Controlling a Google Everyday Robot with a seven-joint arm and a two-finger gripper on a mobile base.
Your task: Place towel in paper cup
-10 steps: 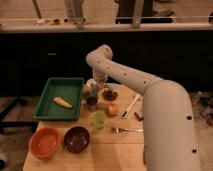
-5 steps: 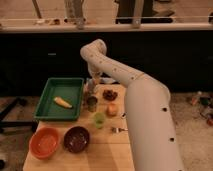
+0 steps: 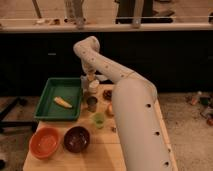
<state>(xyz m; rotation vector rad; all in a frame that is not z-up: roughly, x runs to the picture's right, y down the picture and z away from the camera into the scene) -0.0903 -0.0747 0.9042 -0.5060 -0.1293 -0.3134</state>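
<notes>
From the one camera view, I have the arm reaching from the near right across the surface [image 3: 55, 162] and folding down at the far middle, so the tool [image 3: 89, 79] hangs just above the cluster of cups beside the green tray [image 3: 50, 97]. I read the tool as pressed together; whether there is cloth pinched in it I cannot make out, since nothing pale hangs clearly below it.

The paper cup [image 3: 93, 86] looks to be the short white shape directly under the tool, just to the right of the tray's far corner. That lines up with a drop from above, which I judge is why the arm is held so steeply. The towel I cannot pick out anywhere on the surface; it may be bunched at the tool or already in the cup, hidden by the arm.

Nearer to me sit the dark metal cup [image 3: 92, 103] and the small green cup [image 3: 99, 120], close enough that a sideways drift could knock them. The tray holds a yellow item [image 3: 62, 102], well clear. An orange bowl [image 3: 45, 142] and a dark bowl [image 3: 77, 139] sit at the near left, out of the way.
</notes>
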